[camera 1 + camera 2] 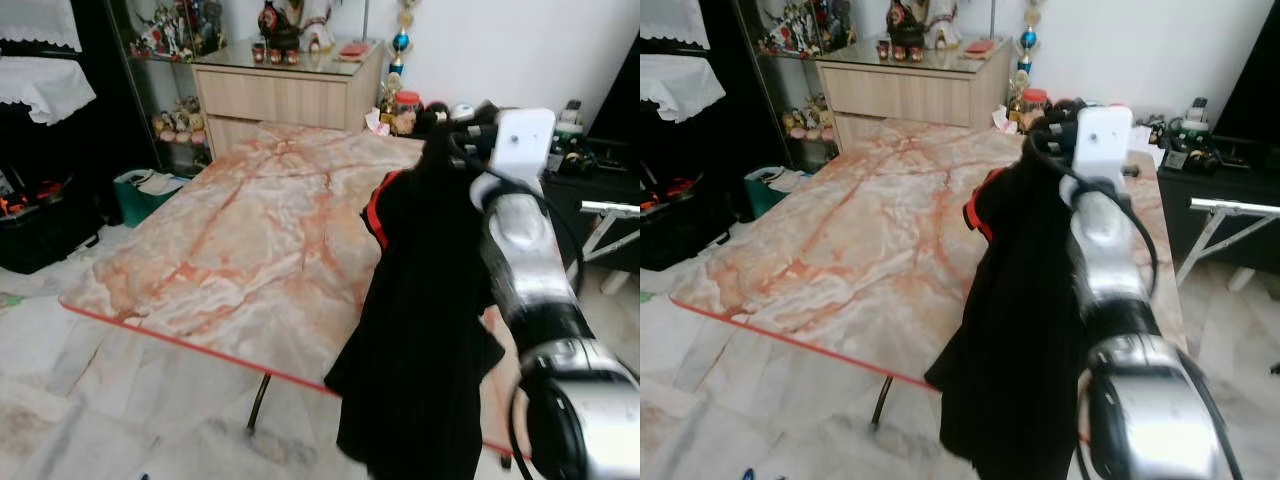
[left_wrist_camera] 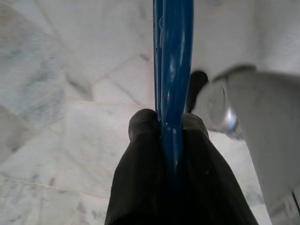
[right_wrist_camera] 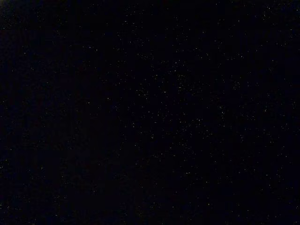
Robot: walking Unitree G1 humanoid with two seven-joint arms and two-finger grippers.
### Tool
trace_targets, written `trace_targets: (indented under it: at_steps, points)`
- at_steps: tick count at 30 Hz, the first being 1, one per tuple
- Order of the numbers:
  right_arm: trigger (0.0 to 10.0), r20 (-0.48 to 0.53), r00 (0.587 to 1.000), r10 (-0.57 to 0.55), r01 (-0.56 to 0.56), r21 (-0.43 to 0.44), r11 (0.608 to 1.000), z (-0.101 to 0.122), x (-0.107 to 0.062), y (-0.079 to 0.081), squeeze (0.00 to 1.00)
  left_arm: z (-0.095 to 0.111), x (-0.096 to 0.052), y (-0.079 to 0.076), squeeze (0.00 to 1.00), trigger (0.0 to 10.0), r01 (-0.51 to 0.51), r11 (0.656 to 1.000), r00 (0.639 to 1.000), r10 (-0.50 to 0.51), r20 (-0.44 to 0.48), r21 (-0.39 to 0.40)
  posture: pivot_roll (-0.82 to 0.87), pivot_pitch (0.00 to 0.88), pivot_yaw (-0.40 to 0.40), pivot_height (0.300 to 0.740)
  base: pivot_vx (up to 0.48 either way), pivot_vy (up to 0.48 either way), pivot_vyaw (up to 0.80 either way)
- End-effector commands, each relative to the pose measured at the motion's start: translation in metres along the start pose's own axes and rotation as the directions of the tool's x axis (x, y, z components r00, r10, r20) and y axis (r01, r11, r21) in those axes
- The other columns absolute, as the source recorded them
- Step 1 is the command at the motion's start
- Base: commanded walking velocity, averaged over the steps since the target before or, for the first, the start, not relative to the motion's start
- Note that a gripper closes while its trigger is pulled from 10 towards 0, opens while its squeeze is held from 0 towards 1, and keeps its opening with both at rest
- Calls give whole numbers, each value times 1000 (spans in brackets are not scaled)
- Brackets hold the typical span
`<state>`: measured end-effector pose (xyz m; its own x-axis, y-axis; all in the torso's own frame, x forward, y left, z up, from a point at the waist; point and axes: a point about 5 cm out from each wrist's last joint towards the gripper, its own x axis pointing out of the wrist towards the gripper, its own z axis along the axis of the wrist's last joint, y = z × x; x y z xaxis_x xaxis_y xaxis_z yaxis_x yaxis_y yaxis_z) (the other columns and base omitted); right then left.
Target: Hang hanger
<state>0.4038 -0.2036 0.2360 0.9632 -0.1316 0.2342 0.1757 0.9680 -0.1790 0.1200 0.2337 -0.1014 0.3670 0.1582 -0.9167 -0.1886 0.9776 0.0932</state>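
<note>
Two black fingers [image 2: 140,136] of the left gripper [image 2: 171,129] are seen closed on a blue hanger [image 2: 174,61], which runs straight out beyond the fingertips over the pale marble floor [image 2: 65,93]. A black garment with red trim [image 1: 425,300] is held up at the end of the raised right arm [image 1: 525,250], hanging below the wrist and beside the marble-patterned desk [image 1: 250,250]. The right gripper's state cannot be told, since its wrist view is entirely dark. A wooden cabinet [image 1: 285,95] stands beyond the desk.
</note>
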Motion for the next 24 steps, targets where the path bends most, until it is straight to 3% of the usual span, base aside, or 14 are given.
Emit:
trace_targets:
  at_steps: [1,6,9,10,11,16,17,23,24]
  points:
    - [10000,-72,997,20,-21,-14,1000,-17,-10,13,0,0,-1,12,0,10000,-38,998,999,39,-14,43,58,0,16,740,0,0,0]
    - [10000,-206,978,24,-20,22,1000,-58,-39,18,0,-2,-1,13,0,10000,-28,997,999,30,-25,71,44,0,22,740,0,0,0]
    - [10000,-238,970,52,-41,50,998,-71,-58,22,0,-3,-1,13,0,10000,-29,997,999,31,-26,70,34,0,26,740,0,0,0]
    - [10000,-246,968,53,-43,46,998,-73,-62,21,157,-4,-1,13,0,10000,-29,997,999,31,-28,73,30,0,27,740,0,0,0]
    - [10000,-262,964,43,-32,45,998,-78,-74,20,1000,-4,-2,13,0,10000,-28,997,999,31,-30,78,23,0,27,740,0,0,0]
    - [10000,-275,961,-32,40,23,999,-79,-93,11,1000,-6,-2,14,0,10000,-29,996,999,31,-31,84,17,0,25,740,0,0,0]
    - [10000,-284,957,-64,75,27,997,-78,-108,8,1000,-6,-2,14,0,10000,-31,996,999,34,-31,85,12,0,25,740,0,0,0]
    - [10000,-308,951,-43,52,22,998,-79,-134,14,1000,-7,-2,14,0,10000,-32,995,999,35,-34,92,6,0,22,740,0,0,0]
    - [10000,-342,937,-76,87,15,996,-82,-145,10,1000,-8,-2,14,0,10000,-30,995,999,33,-36,96,-1,0,22,740,0,0,0]
